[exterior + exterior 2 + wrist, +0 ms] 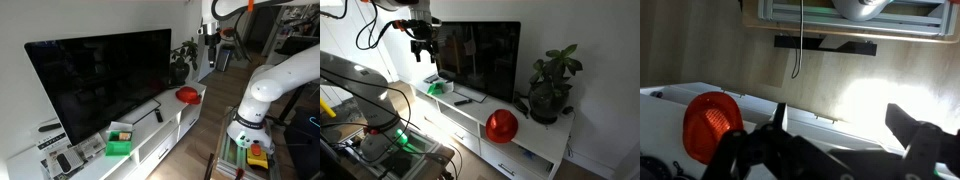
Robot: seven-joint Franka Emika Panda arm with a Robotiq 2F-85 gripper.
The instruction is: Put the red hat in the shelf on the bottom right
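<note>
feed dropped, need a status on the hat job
Gripper open, empty, up in the air. Red hat on the cabinet top near the plant, not yet shelved. Nothing seen in the way.

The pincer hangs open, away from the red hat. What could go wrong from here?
The red hat lies near the front edge of the cabinet top; a touch by the open pincer might push it off. The plant stands close beside the hat; a sideways approach may brush it. The TV is close behind; a deep reach could hit it.
</note>
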